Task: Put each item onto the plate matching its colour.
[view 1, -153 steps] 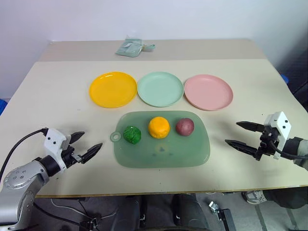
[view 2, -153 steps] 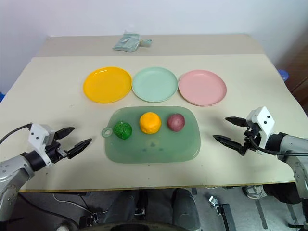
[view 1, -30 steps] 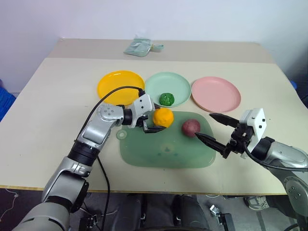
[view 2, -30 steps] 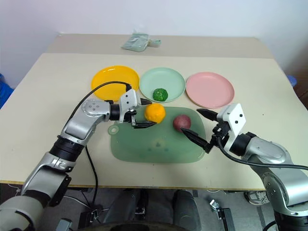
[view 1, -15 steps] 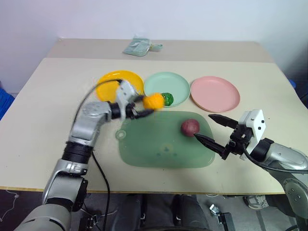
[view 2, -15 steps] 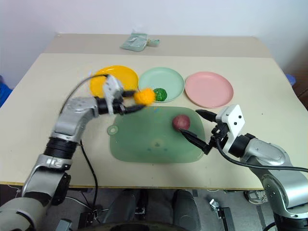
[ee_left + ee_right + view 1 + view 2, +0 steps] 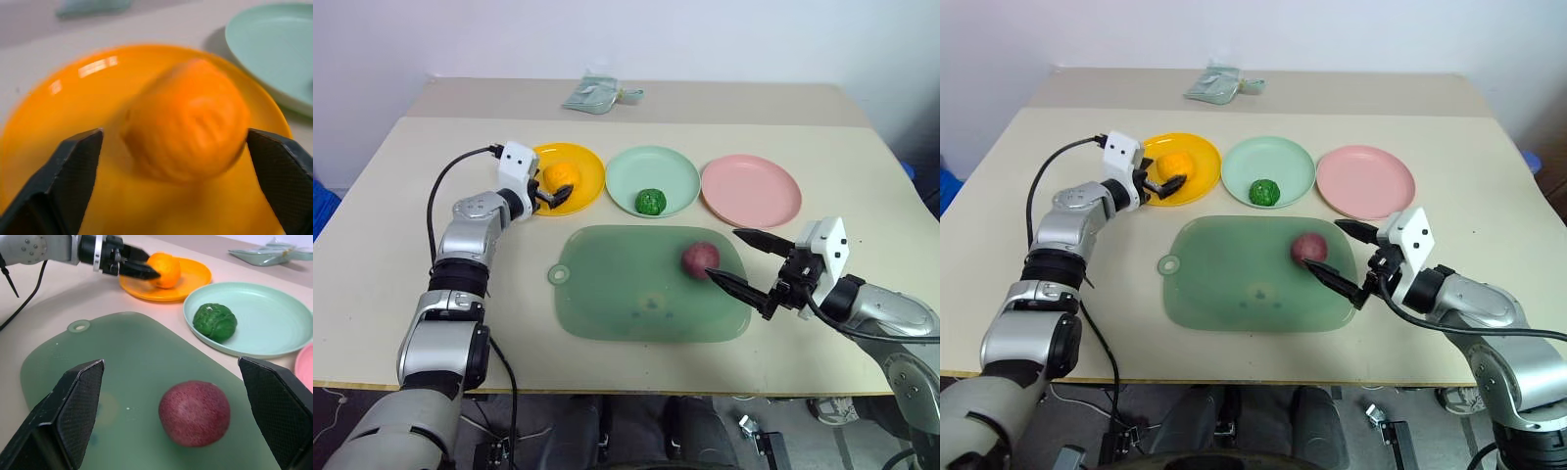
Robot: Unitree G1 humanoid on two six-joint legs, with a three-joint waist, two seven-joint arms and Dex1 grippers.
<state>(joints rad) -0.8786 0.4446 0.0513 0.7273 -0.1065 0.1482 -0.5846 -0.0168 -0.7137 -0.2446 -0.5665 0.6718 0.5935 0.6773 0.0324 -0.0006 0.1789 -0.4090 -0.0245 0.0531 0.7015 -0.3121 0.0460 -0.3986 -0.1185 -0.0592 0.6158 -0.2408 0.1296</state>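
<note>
Sitting on the yellow plate (image 7: 582, 191), a round, dimpled orange ball (image 7: 559, 176) is being flanked by the left gripper's (image 7: 551, 198) spread fingers; the right gripper's (image 7: 736, 260) fingers are being held wide apart.

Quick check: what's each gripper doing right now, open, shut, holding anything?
Left gripper: open, fingers either side of the orange ball on the yellow plate.
Right gripper: open, empty.

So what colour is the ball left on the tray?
Maroon-red ball, clearest in the right wrist view.
</note>
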